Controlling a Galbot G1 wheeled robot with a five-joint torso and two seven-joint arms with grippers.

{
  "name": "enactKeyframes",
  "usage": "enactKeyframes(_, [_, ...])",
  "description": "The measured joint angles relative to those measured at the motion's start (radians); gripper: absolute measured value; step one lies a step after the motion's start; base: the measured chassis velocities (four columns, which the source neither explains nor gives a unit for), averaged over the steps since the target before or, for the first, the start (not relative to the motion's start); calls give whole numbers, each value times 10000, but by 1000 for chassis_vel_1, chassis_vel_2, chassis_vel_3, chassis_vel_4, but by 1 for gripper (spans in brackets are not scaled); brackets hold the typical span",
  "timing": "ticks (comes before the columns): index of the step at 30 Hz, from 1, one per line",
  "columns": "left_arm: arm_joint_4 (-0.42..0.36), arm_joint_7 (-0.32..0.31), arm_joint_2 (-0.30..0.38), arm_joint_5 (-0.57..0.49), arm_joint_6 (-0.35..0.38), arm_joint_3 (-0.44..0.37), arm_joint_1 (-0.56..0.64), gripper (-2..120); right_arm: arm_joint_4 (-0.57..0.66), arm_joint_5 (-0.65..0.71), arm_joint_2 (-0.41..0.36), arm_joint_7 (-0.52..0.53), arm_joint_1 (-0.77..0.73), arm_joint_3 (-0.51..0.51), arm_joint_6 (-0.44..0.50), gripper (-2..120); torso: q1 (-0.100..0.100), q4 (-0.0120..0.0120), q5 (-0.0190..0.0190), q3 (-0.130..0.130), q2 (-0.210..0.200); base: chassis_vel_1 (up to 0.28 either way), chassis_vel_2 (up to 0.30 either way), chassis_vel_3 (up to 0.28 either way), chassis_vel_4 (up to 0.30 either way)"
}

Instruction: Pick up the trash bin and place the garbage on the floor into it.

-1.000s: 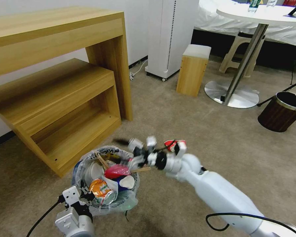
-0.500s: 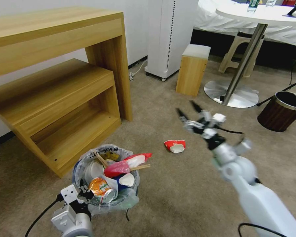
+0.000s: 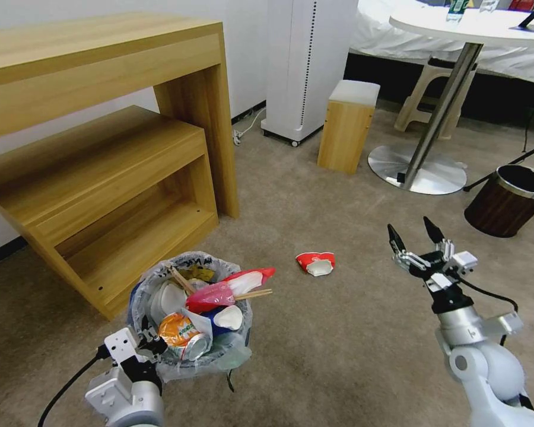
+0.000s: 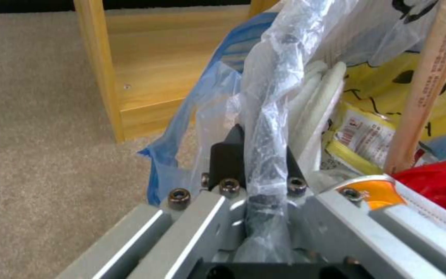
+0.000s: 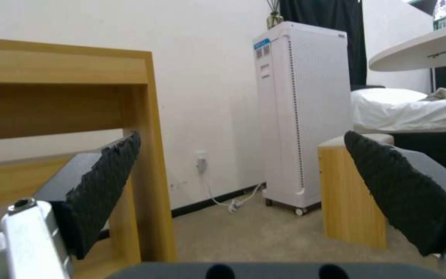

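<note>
**One cup to go**

Our small round blue bin with the crinkly whitish liner (image 3: 187, 320) sits on the beige carpet (image 3: 338, 344), stuffed full. Our left gripper (image 3: 148, 344) is clamped on its bagged rim. A crushed red-and-white paper cup (image 3: 316, 263) lies just beyond it. Our right gripper (image 3: 415, 240) hovers beside the cup, fingers spread, nothing held. We'd guess next it needs to drop down over that cup.

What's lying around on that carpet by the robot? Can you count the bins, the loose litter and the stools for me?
Bins: 2, the blue trash bin and a brown bin
Loose litter on the floor: 1, a red-white paper cup
Stools: 2, a wooden stool and a plastic stool
Total: 5
</note>
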Motion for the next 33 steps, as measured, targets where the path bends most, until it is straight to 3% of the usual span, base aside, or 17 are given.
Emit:
enactKeyframes(14, [-79,22,0,107,-102,58,187,0,-107,54,43,-390,-116,-145,279,100,-1,0,1,1,0,-81,70,67,-86])
enactKeyframes(28, [-144,40,0,195,-159,-9,273,0,-482,54,19,-493,99,-649,597,100,0,1,2,3,0,-265,280,279,-270])
enactKeyframes(33, [-143,45,0,195,-161,-24,245,0,-546,-456,-114,249,132,-1006,524,100,2,3,0,6,-1,-224,232,253,-209])
